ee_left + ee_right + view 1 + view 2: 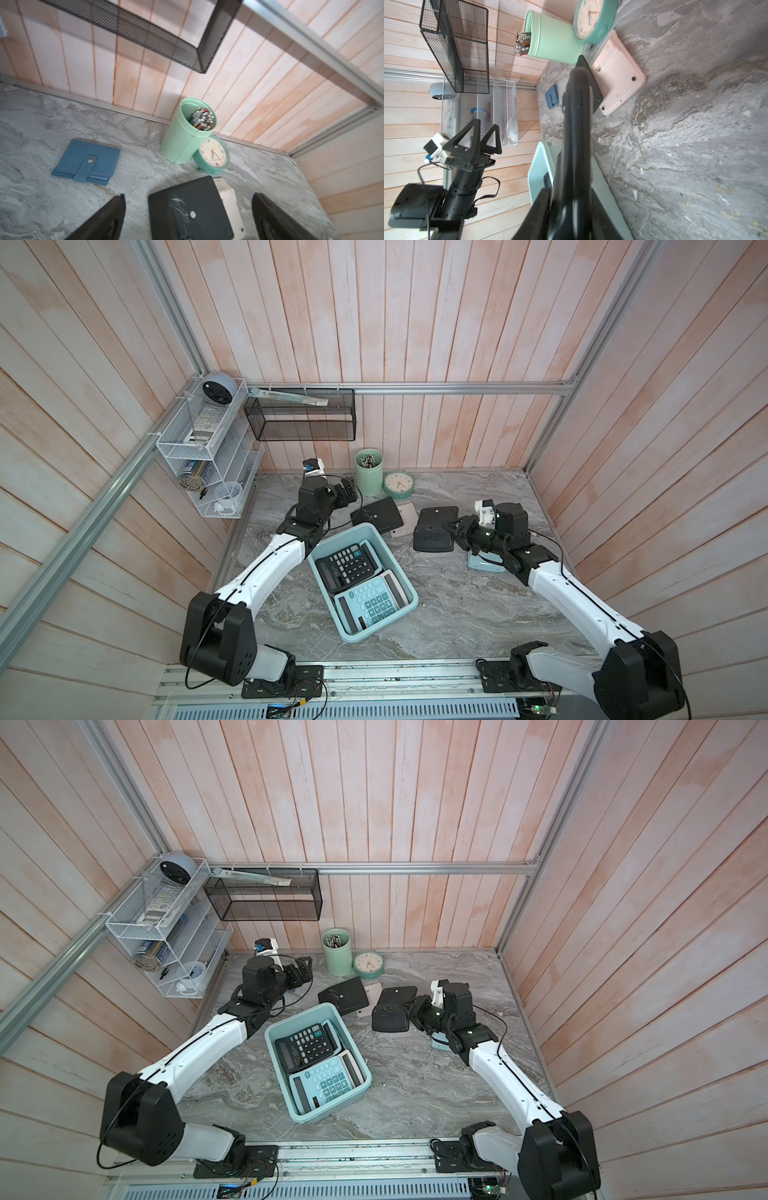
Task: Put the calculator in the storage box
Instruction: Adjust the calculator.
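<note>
Grey marble tabletop (pixel 457 614). Both top views show the storage box (pixel 326 597) mid-table with two calculators (pixel 348 568) lying inside. The right gripper (pixel 451 531) pinches a third, black calculator (pixel 432 531) by its edge, outside the box on its right. The left gripper (pixel 348 491) hangs spread wide and empty. Only the wrist views show a blue wallet (pixel 86 161), hidden in the top views behind the left arm.

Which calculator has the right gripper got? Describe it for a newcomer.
Above the marble table, right of the aqua storage box, the right gripper clamps a black calculator by its edge, back up. The other face-down black calculator lies on a pink calculator; this one alone is gripped.
</note>
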`<state>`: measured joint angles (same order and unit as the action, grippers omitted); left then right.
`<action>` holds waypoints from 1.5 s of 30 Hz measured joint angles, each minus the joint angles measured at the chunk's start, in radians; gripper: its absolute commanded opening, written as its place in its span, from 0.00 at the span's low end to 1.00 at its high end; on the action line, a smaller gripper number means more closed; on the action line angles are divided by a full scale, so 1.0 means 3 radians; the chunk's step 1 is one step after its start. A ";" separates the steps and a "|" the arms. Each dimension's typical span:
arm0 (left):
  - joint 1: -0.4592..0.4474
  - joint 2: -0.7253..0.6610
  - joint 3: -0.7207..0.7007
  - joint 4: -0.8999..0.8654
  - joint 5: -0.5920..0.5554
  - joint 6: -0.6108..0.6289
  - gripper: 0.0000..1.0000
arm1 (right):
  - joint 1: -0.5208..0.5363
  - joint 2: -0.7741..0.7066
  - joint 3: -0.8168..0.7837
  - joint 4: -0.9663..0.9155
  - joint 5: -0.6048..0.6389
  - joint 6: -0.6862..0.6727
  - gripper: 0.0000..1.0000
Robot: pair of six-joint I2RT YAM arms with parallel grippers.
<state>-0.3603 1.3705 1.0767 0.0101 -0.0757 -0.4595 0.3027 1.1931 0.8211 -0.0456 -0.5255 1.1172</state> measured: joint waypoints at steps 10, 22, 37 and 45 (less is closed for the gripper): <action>-0.0889 -0.0665 -0.0173 -0.0415 0.0161 0.0575 0.99 | -0.0015 0.0505 0.0228 0.0373 -0.0445 0.0821 0.15; -0.1691 -0.0567 -0.0210 -0.0797 -0.0224 0.1278 0.96 | -0.0018 0.0774 0.1029 -0.0858 -0.0599 0.1322 0.01; -0.2279 -0.0013 0.0058 -0.0965 -0.1270 0.1954 0.87 | 0.0113 0.0773 0.1301 -0.1771 -0.0580 0.1233 0.00; -0.2369 0.0258 0.0230 -0.1010 -0.1475 0.2141 0.70 | 0.0158 0.0772 0.1317 -0.1816 -0.0534 0.1235 0.00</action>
<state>-1.0710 1.4479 1.1458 -0.2928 -0.5182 0.1829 0.3500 1.4246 1.2163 -0.5903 -0.6857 1.4876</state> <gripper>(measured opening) 0.736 0.322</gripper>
